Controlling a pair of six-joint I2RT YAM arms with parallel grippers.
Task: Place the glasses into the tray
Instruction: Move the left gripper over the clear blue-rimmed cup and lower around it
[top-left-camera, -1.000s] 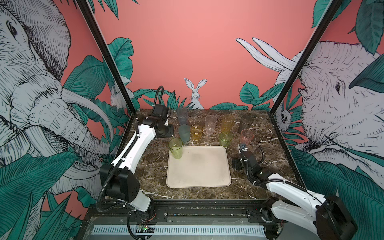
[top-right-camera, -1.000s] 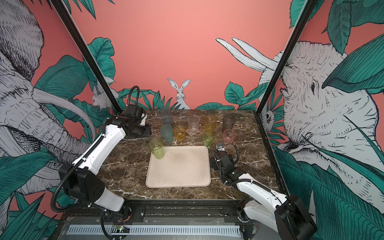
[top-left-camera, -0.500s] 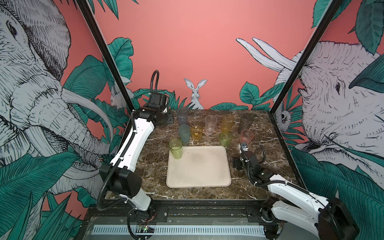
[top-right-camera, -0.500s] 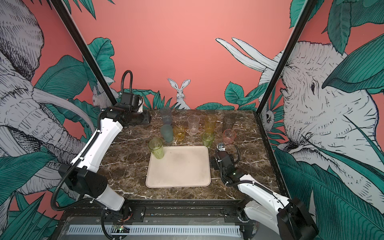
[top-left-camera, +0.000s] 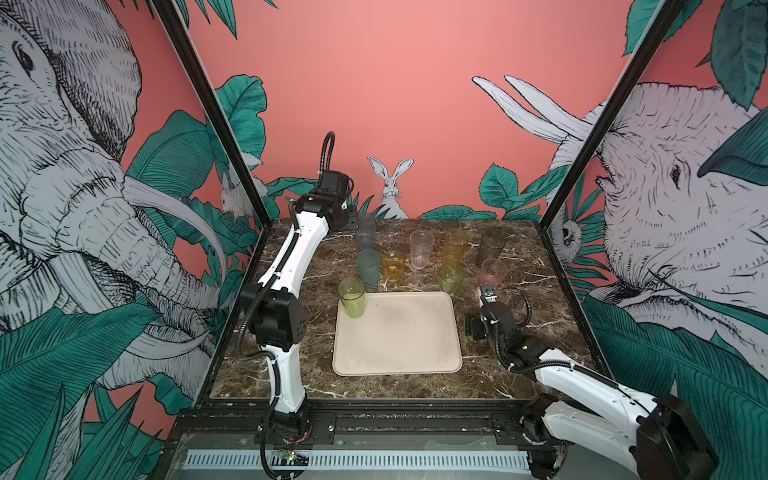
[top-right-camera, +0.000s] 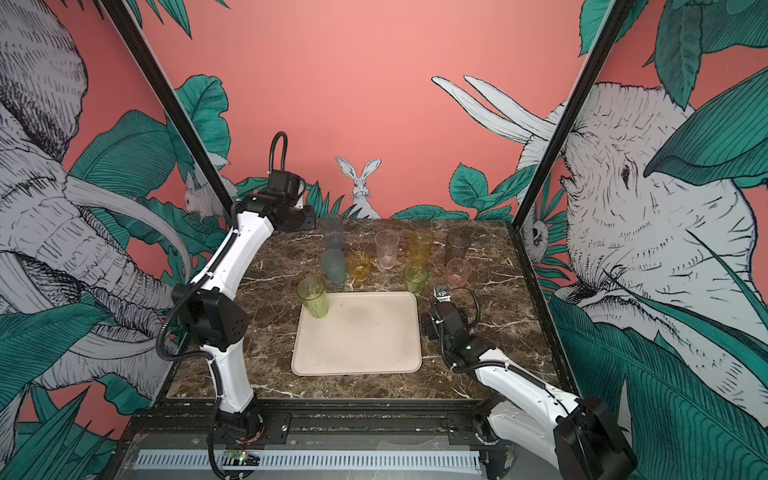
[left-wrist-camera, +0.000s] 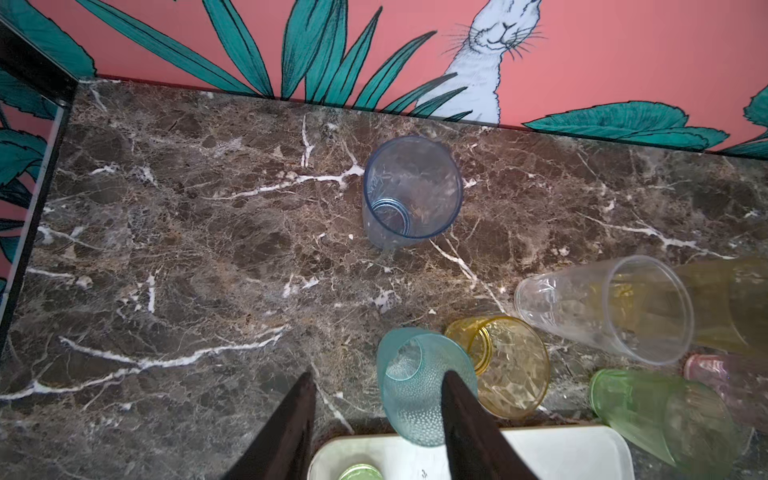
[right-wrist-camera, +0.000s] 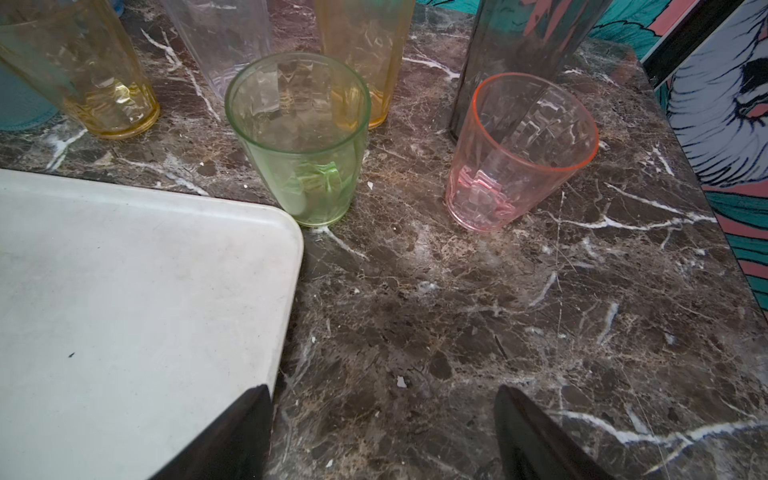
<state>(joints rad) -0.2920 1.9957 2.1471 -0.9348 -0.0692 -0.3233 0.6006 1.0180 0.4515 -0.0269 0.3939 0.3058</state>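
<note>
1. The tray (top-left-camera: 397, 336) (top-right-camera: 357, 336) lies flat on the marble tabletop (top-left-camera: 415, 386), at the middle toward the front edge.
2. The yellow-green tumbler (top-left-camera: 352, 297) (top-right-camera: 312, 297) stands upright inside the tray at its far-left corner. It is the only glass in the tray.
3. The other eight glasses stand upright on the marble behind the tray.
4. Back row, left to right in both top views: pale blue tumbler (top-left-camera: 366, 230) (left-wrist-camera: 411, 193), clear tumbler (top-left-camera: 421, 248), tall amber tumbler (top-left-camera: 454, 247), smoky grey tumbler (top-left-camera: 492, 245).
5. Nearer row: the frosted teal tumbler (top-left-camera: 368, 268) (left-wrist-camera: 415, 390) and the short amber tumbler (top-left-camera: 393, 264) stand just beside each other. The short green tumbler (top-left-camera: 451, 279) (right-wrist-camera: 299, 137) stands just beyond the tray's far-right corner, and the pink tumbler (top-left-camera: 494, 272) (right-wrist-camera: 519, 153) stands to its right, apart from it.
6. The left gripper (left-wrist-camera: 377, 374) is raised over the back-left part of the table. Its fingers are spread with the frosted teal tumbler and the tray's edge showing below, between them, but it grasps nothing. The pale blue tumbler stands ahead of it.
7. The right gripper (right-wrist-camera: 380, 388) sits low over bare marble just right of the tray. Its fingers are spread wide and hold nothing. The pink tumbler stands ahead of it, well clear of the fingertips.
</note>
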